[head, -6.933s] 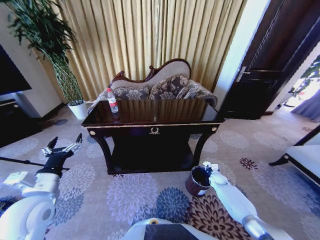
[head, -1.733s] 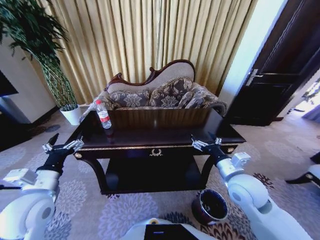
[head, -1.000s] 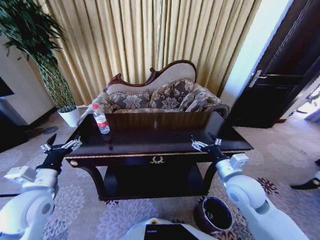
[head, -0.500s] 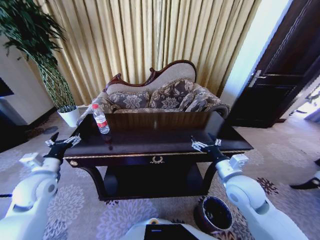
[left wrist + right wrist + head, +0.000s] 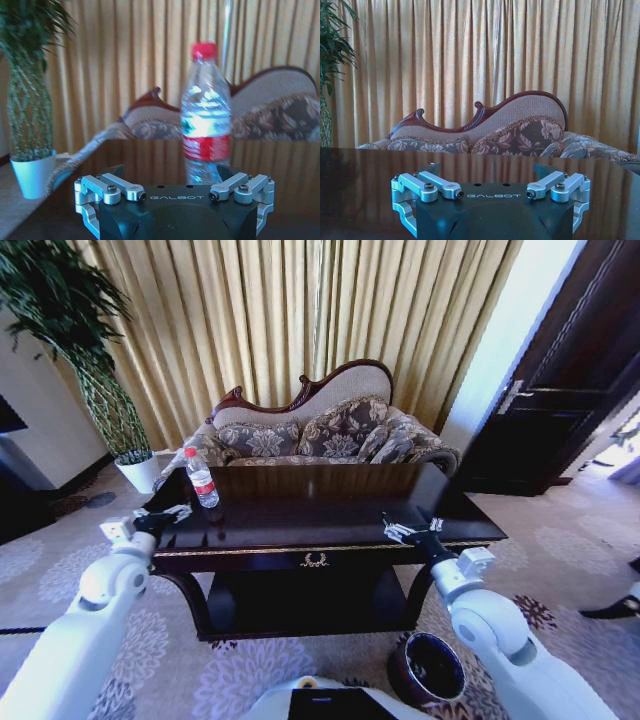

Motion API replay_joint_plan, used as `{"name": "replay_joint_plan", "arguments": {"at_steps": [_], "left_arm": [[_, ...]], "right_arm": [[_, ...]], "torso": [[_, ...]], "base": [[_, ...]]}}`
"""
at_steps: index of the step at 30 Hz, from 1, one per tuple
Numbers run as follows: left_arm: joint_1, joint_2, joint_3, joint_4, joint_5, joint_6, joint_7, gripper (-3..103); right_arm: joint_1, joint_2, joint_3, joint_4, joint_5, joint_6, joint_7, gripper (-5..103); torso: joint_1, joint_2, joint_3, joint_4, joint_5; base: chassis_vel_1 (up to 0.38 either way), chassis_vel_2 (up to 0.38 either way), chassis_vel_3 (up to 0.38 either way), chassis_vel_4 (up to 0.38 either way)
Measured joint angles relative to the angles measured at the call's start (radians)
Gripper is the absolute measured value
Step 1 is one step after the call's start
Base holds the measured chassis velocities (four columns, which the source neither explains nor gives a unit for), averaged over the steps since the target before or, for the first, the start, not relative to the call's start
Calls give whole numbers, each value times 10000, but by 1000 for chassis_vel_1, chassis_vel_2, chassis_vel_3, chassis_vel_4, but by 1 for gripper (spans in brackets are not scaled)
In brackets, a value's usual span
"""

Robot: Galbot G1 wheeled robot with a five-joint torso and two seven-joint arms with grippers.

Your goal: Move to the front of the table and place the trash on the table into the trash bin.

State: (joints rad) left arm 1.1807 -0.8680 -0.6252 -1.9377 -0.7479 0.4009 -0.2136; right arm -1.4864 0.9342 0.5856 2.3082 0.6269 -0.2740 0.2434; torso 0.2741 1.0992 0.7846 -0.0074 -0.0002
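The trash I see is a clear water bottle (image 5: 202, 478) with a red cap and label, standing upright at the far left of the glossy near-black table (image 5: 320, 515). My left gripper (image 5: 176, 512) hovers open over the table's left front corner, short of the bottle. From the left wrist the bottle (image 5: 206, 115) stands straight ahead of the open left gripper (image 5: 170, 171), apart from it. My right gripper (image 5: 406, 530) hangs open and empty over the right front edge. The right wrist view has the right gripper (image 5: 486, 168) above the bare table top (image 5: 365, 175). The trash bin (image 5: 430, 668) stands on the carpet, lower right.
A patterned sofa (image 5: 320, 430) and gold curtains stand behind the table. A tall plant in a white pot (image 5: 138, 470) is at the left, a dark door (image 5: 560, 390) at the right. Patterned carpet lies open around the table's front.
The robot drove closer to the table, then stopped. Over the last second my left arm swung inward, over the table's left front corner toward the bottle. The right arm rose from the bin to over the table's right front edge, then held still.
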Motion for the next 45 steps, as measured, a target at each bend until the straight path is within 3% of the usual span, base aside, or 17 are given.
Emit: {"name": "replay_joint_plan", "arguments": {"at_steps": [14,19,40,45], "left_arm": [[-1326,269,1464,950,166,147,284,100],[-1645,246,1516,1003,-58,552,58,100],[-2051,349,1650,1468,-211,819,26,100],[-2262,348,1802,1792,-215,772,386,100]], "right_arm": [[244,-121,-175,-352,-95,72,-29,100],[295,-153,-194,-524,-100,135,-35,100],[769,-308,-346,-765,255,145,-28,100],[718,-294,-361,-678,226,145,-42,100]], "torso": [[0,0,0,1,-1],[1,0,-1,0,0],[0,0,-1,1,-1],[0,1,-1,1,0]], "base": [[0,0,0,0],[0,0,0,0],[0,0,0,0],[0,0,0,0]]}}
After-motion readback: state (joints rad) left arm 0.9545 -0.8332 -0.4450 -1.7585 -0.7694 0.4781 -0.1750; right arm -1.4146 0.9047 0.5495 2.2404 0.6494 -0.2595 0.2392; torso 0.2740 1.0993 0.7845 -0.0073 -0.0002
